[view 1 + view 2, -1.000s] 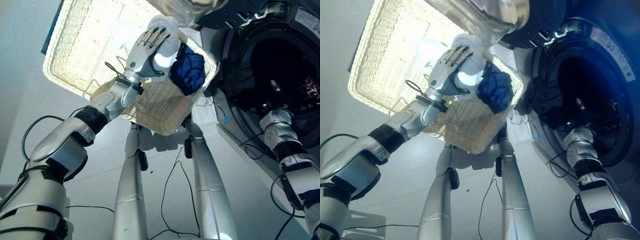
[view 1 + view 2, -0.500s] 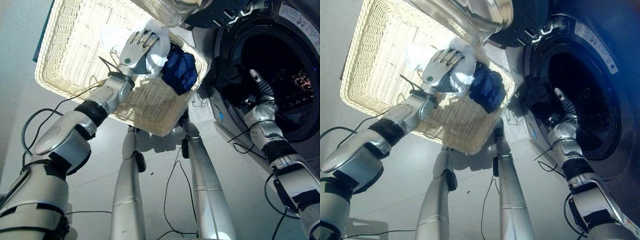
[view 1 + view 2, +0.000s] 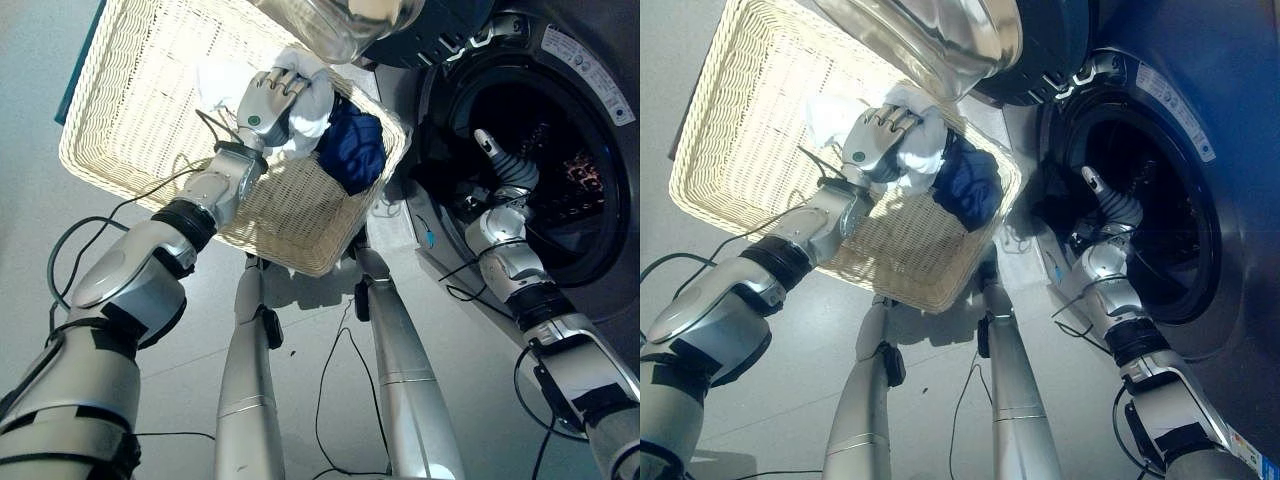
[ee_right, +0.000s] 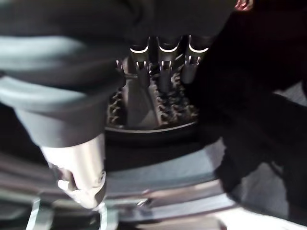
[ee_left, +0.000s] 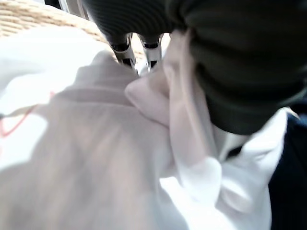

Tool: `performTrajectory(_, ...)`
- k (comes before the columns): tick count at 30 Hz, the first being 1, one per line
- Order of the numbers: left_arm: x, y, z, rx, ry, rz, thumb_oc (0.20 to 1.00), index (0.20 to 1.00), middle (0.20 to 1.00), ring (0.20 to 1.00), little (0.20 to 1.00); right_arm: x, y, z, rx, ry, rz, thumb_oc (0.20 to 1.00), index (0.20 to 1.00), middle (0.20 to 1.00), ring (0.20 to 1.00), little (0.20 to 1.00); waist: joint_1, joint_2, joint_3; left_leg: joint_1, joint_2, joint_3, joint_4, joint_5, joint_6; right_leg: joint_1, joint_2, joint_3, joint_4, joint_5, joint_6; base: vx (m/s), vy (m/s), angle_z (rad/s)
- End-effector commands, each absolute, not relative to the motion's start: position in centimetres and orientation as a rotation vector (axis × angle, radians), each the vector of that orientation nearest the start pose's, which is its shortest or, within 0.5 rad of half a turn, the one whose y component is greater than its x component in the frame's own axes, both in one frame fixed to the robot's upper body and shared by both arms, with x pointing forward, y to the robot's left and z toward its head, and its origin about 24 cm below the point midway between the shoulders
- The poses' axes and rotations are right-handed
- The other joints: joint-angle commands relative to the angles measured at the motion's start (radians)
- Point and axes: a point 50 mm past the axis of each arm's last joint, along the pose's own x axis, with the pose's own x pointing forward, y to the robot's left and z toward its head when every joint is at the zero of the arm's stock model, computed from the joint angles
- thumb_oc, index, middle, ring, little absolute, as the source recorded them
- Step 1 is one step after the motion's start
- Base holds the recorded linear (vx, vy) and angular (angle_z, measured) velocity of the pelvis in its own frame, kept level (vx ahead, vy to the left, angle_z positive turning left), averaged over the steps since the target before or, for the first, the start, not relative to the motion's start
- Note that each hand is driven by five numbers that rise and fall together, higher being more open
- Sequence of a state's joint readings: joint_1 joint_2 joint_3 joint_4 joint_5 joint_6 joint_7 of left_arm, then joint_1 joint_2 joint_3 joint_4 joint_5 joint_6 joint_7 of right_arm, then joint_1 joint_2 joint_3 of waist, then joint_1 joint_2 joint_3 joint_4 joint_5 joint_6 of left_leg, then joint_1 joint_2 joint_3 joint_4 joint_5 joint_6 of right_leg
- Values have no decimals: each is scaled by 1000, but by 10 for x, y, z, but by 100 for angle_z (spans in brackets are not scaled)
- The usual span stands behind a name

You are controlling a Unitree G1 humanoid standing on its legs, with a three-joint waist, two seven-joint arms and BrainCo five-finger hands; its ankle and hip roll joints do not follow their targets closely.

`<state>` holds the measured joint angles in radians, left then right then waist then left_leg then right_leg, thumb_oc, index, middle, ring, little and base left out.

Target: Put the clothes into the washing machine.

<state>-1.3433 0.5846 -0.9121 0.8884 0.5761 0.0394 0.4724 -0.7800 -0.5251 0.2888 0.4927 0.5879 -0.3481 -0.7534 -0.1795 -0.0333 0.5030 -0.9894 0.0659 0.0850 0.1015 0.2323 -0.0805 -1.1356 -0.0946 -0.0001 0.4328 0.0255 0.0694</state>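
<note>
Wicker basket [image 3: 130, 120] holds white cloth [image 3: 312, 100], gripped by left hand [image 3: 268, 100], beside blue garment [image 3: 355, 150]; right hand [image 3: 500, 160], fingers straight, at washing machine [image 3: 600, 230] drum opening.

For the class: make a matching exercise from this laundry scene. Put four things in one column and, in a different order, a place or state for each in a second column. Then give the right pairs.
Things:
1. white garment
2. blue garment
3. right hand
4. wicker basket

Places or states:
A. at the mouth of the washing machine drum, holding nothing
B. gripped by the left hand
C. lying in the basket's corner nearest the washer
D. pale woven container holding the clothes

Pairs: 1-B, 2-C, 3-A, 4-D
</note>
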Motion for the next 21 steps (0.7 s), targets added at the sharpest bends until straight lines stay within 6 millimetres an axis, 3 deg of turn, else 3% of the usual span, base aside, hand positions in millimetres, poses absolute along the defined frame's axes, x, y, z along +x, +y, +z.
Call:
performTrajectory(1,421,199,227,1752,-234,272,200,200,200,200,200,352,-212,220,141,-635,-531,1000,1000,1000,1000,1000,-11,-8,17,9,-13,46,125,-134,-56,82,51,-22,-219,162,93,0,7,-3)
performTrajectory(11,416,211,221,1465,-255,349,200,200,200,200,200,341,-191,225,149,-702,-403,1000,1000,1000,1000,1000,-1,-3,17,9,-14,39,119,-127,-54,87,49,-21,-218,156,92,-2,-1,-2)
performTrajectory(13,412,215,224,1250,-323,397,200,200,200,200,200,338,-185,227,159,-722,-355,1000,1000,1000,1000,1000,5,-2,17,12,-14,34,115,-125,-53,90,48,-23,-217,153,90,0,0,0)
performTrajectory(16,408,216,229,1062,-397,421,200,200,200,200,200,333,-180,227,170,-735,-316,1000,1000,1000,1000,1000,11,-1,17,11,-15,30,113,-124,-53,92,47,-26,-215,148,89,-4,-7,-3)
performTrajectory(21,394,206,234,646,-565,401,200,200,200,200,200,322,-170,224,201,-755,-219,1000,1000,1000,1000,1000,28,9,17,13,-22,16,106,-123,-47,98,44,-31,-214,142,87,-4,-15,-2)
